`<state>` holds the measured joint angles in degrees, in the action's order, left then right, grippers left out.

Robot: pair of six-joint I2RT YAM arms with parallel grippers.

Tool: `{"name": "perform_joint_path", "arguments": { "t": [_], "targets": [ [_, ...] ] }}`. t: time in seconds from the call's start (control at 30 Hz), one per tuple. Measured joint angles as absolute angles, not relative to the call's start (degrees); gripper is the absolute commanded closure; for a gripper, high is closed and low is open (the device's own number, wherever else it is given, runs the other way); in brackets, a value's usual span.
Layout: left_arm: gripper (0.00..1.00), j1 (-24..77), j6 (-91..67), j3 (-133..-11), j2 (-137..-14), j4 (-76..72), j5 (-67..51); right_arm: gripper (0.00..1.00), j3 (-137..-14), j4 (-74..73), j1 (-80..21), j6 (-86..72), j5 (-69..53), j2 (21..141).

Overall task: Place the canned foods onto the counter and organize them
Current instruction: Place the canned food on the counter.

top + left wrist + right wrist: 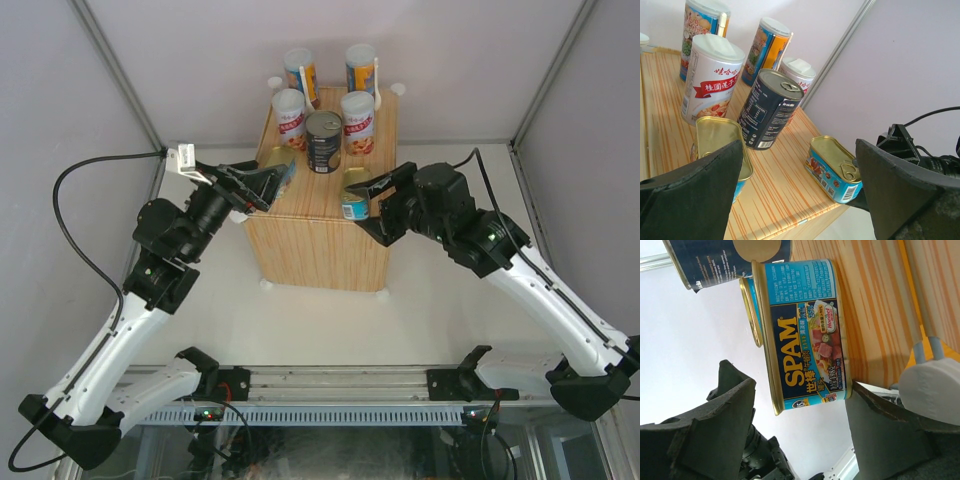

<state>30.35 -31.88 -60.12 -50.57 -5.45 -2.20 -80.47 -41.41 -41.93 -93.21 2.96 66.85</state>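
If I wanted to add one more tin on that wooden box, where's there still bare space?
Bare wood lies at the front middle of the counter, between the left tin and the right tin, in front of the dark can. The back is crowded: four cans stand close together there.

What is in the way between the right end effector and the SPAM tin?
Nothing visible. The SPAM tin sits on the counter edge, in front of the right end effector, whose open jaws reach to either side of it. The second tin and dark can are behind it.
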Motion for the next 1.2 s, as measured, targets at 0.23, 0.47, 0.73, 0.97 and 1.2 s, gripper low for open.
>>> {"name": "perform_joint_path", "arguments": {
  "t": [0.23, 0.47, 0.73, 0.97, 1.2],
  "targets": [
    [0.03, 30.3, -31.9, -60.1, -50.6, -5.5, -2.2, 0.29, -82.1, -44.8, -41.8, -93.5, 2.9, 66.9],
    [0.03, 30.3, -31.9, -60.1, -50.3, -5.5, -2.2, 0.29, -82.1, -46.3, -43.0, -94.0, 3.2, 66.1],
    [0.03, 30.3, -31.9, -60.1, -50.1, -5.5, -2.2, 0.33, -82.2, -46.5, -44.3, -93.6, 4.2, 64.6],
    [0.03, 30.3, -31.9, -60.1, -50.2, -5.5, -2.3, 0.52, -82.2, -46.4, -44.7, -92.5, 4.7, 64.6],
    [0.03, 30.3, -31.9, -60.1, -50.3, -5.5, -2.3, 0.59, -84.7, -45.8, -43.9, -91.1, 4.7, 66.0]
  ]
}}
